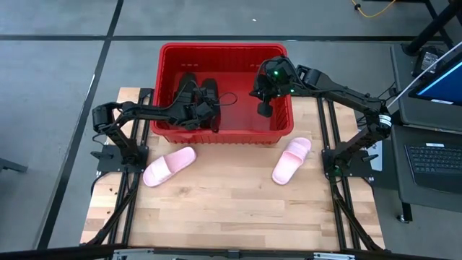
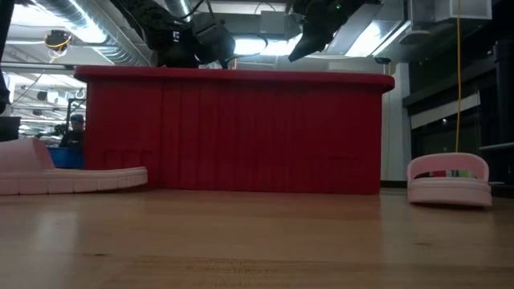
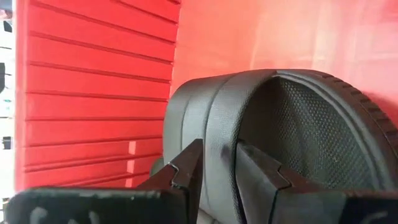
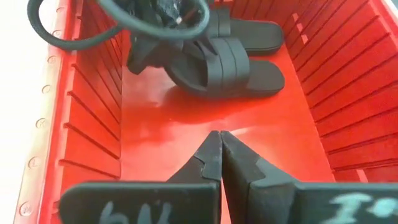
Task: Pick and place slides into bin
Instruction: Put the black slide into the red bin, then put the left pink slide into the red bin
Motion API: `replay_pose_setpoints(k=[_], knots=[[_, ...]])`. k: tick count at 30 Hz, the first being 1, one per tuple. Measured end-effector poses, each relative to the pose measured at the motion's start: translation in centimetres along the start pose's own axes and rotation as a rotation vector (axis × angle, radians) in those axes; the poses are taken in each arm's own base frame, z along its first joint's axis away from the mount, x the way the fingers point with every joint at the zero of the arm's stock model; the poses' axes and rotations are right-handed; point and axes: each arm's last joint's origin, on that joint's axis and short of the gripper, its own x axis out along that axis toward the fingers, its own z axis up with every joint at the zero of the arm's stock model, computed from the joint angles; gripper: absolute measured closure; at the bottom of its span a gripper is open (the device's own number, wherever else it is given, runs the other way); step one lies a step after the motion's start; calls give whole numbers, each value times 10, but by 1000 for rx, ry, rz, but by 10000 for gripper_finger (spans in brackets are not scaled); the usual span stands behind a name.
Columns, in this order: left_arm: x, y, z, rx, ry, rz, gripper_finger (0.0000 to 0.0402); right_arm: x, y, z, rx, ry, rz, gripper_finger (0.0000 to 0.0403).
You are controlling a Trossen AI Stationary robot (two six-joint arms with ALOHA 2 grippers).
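Pink slides lie nearest on the bench (image 1: 231, 209): one pink slide (image 1: 169, 166) on the left, just in front of the bin (image 1: 225, 134), and a second pink slide (image 1: 291, 159) on the right, near the bin's front right corner. Both rest flat on the wood, apart from each other and outside the bin. In the low view they sit at either side of the bin's red wall.

Two black slides (image 4: 230, 59) are inside the bin, side by side toward its left half. The left gripper (image 1: 204, 110) reaches over the bin's left part; in the left wrist view its fingers (image 3: 186, 171) straddle the strap of a black slide (image 3: 280, 124), one finger on each side of the strap edge. They stand slightly parted, and whether they pinch the strap or have let go cannot be told.

The right gripper (image 1: 264, 108) hangs over the bin's right half, above bare red floor. Its fingers (image 4: 208, 158) are pressed together, holding nothing.
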Motion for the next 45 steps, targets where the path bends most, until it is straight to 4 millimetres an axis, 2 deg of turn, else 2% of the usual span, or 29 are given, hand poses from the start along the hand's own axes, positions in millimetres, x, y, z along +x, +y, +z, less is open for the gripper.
replay_pose_setpoints(k=[9,17,26,32,39,45], knots=[[-12,14,-1,-10,-32,23,313,0,0,-1,2,8,3,397],[-9,13,-9,37,34,-2,313,0,1,-1,26,7,5,397],[-14,16,-5,49,12,48,313,0,4,1,20,5,11,397],[-38,42,3,-19,-61,125,313,0,4,1,20,3,10,397],[-70,73,-4,-188,-200,134,313,-1,3,1,16,-1,6,397],[-94,87,-11,-217,-269,157,313,-20,4,4,11,-46,-11,397]])
